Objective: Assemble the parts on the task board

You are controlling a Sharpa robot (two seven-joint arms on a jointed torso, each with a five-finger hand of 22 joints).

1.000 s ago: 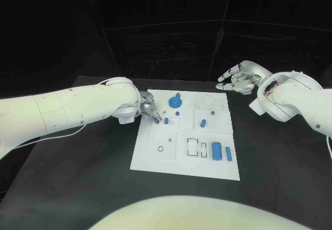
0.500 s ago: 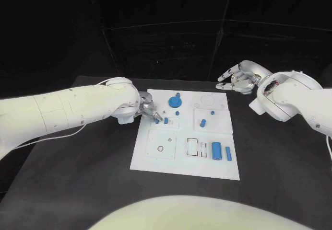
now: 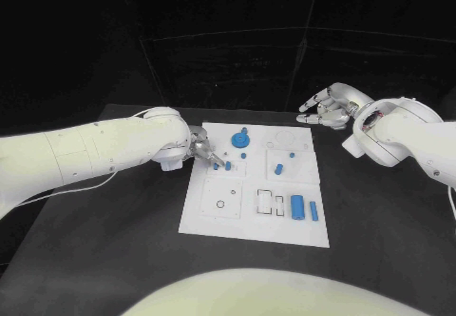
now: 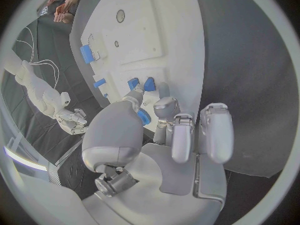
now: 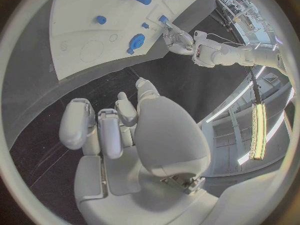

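Roughly midway: several blue parts (image 3: 297, 207) still lie loose on the task board (image 3: 217, 224). Left hand (image 3: 202, 148) fingers hover just above a small blue peg (image 4: 143, 116) at the board's left edge; right hand (image 3: 326, 108) hovers empty, fingers spread.

Left hand (image 3: 202, 150) fingertips hide small part's (image 4: 144, 117) seat.
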